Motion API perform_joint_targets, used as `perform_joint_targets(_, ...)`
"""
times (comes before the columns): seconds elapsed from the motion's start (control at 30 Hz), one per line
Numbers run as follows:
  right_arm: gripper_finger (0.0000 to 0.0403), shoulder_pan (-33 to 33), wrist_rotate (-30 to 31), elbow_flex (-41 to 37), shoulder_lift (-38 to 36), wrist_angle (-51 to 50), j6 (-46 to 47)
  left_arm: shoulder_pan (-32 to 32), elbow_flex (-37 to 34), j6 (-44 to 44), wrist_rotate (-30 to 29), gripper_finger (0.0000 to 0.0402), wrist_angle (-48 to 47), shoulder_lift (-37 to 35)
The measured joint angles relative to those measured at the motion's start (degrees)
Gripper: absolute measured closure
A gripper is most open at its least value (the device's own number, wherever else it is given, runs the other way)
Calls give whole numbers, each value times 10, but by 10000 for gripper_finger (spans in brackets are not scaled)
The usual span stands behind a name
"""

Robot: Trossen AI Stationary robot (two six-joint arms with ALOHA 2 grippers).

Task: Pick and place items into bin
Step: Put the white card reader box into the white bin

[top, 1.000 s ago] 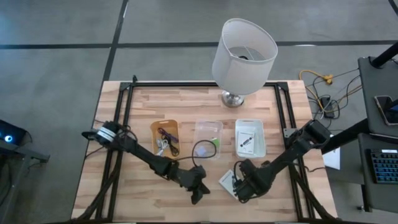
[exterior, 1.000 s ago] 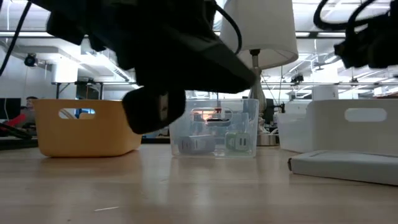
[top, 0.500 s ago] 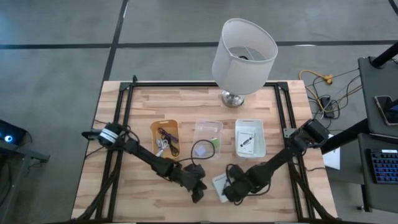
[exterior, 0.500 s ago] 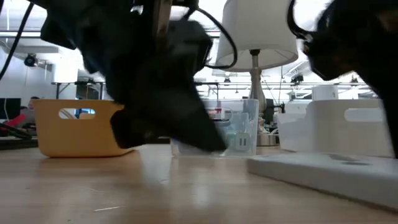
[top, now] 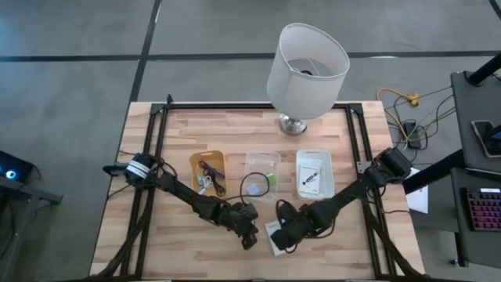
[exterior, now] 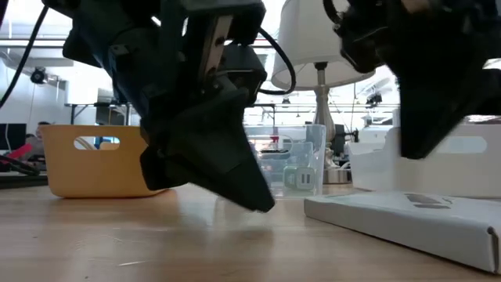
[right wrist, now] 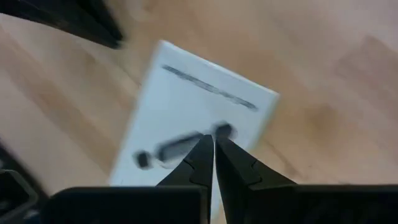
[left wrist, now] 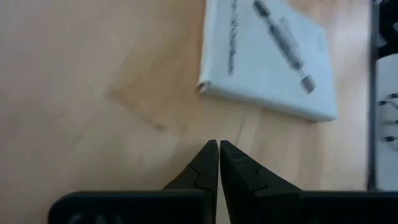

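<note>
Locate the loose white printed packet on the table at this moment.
In the high view the white packet lies flat near the table's front edge, between the left gripper and right gripper, in front of the clear bin.

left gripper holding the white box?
No: in the left wrist view the left gripper is shut on nothing, with bare wood between it and the white box.

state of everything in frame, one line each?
left gripper: shut, holding nothing, low over bare wood beside the white box.
right gripper: shut, over the white box.
white box: flat on the table, outside any bin.
orange bin: holds cables.
clear bin: holds a coiled cable and a green block.
white bin: holds a printed card.
lamp: upright.
</note>
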Motion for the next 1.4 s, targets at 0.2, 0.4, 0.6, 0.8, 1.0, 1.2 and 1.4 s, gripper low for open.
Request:
perform_joint_targets(0.2,394,7,-42,-13,3,-42,27,0,0,-17,1,402,31,0)
perform_joint_targets(0.4,394,6,-52,-26,4,-37,33,7,1,-12,0,402,42,8)
perform_joint_targets(0.6,394,2,-79,-50,4,43,20,20,16,-12,12,402,46,38)
perform_joint_targets(0.8,394,1,-77,-52,5,79,15,24,33,-12,31,402,52,50)
perform_joint_targets(1.0,394,-3,-68,-36,6,75,-20,25,35,-11,33,402,48,40)
perform_joint_targets(1.2,394,-2,-36,-32,1,-4,22,19,36,-11,23,402,-5,16)
perform_joint_targets(1.4,394,-2,-66,-49,2,-5,31,16,45,-11,14,402,13,18)
